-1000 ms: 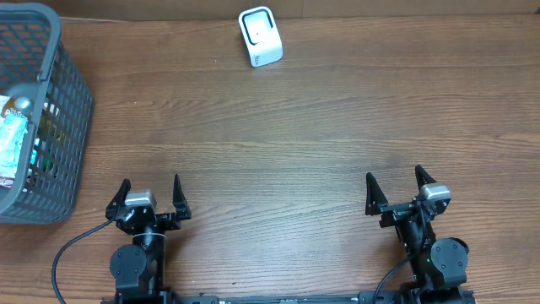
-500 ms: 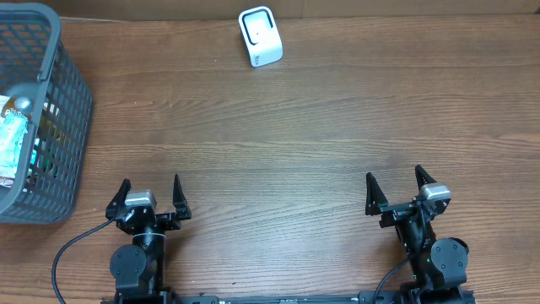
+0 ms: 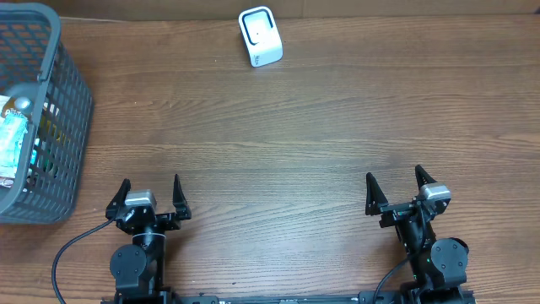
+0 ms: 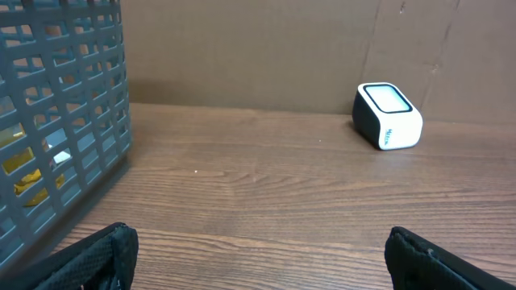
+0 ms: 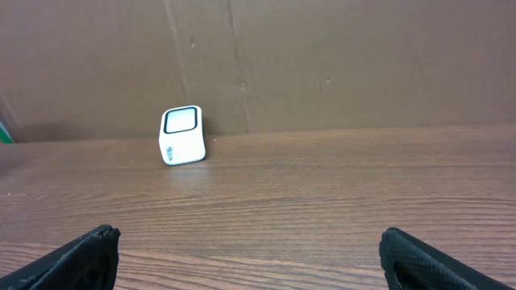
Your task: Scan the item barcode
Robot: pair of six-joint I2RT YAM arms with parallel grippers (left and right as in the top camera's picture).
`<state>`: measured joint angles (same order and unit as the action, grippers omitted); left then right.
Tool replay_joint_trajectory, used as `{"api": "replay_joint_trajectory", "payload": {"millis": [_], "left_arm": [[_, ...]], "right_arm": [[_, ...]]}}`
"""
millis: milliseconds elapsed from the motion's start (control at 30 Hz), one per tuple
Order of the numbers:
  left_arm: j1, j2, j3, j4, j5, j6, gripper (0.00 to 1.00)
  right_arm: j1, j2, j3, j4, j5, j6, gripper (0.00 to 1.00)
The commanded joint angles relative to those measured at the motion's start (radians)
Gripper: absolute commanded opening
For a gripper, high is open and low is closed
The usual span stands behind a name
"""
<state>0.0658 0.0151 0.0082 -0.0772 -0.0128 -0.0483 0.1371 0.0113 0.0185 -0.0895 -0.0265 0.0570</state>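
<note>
A white barcode scanner (image 3: 260,36) with a dark window stands at the table's far edge; it also shows in the left wrist view (image 4: 387,116) and the right wrist view (image 5: 183,135). Items (image 3: 14,139) lie inside a grey mesh basket (image 3: 63,110) at the far left; I cannot tell their barcodes. My left gripper (image 3: 151,196) rests near the front edge, open and empty, its fingertips (image 4: 105,250) wide apart. Front right, my right gripper (image 3: 396,189) also stands open with nothing between its fingertips (image 5: 89,250).
The basket wall (image 4: 56,121) stands close on the left of the left gripper. A brown cardboard backdrop (image 5: 322,64) rises behind the table's far edge. Bare wood tabletop (image 3: 278,143) lies between grippers and scanner.
</note>
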Motion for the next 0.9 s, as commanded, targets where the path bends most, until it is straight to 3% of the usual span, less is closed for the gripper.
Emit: {"api": "replay_joint_trajectory", "payload": {"millis": [0,367,467,533,667,733,867], "left_arm": [[-0.001,-0.009,-0.003,0.001,-0.005,0.016,0.99],[-0.001,-0.009,-0.003,0.002,-0.005,0.016,1.0],[0.0,-0.009,-0.003,0.063,-0.064,0.046,1.0],[-0.001,-0.009,-0.002,0.115,-0.004,0.05,1.0],[-0.001,-0.009,0.04,0.291,0.265,0.079,1.0],[-0.001,-0.009,0.09,0.356,0.302,0.079,0.99],[0.0,-0.008,0.285,0.282,0.289,0.079,1.0]], "right_arm": [[-0.004,-0.008,-0.01,0.008,0.0,0.007,1.0],[-0.004,-0.008,-0.01,0.008,0.0,0.007,1.0],[-0.004,-0.008,-0.01,0.008,0.0,0.007,1.0],[-0.004,-0.008,-0.01,0.008,0.0,0.007,1.0],[-0.004,-0.008,-0.01,0.008,0.0,0.007,1.0],[-0.004,-0.008,-0.01,0.008,0.0,0.007,1.0],[-0.004,-0.008,-0.01,0.008,0.0,0.007,1.0]]}}
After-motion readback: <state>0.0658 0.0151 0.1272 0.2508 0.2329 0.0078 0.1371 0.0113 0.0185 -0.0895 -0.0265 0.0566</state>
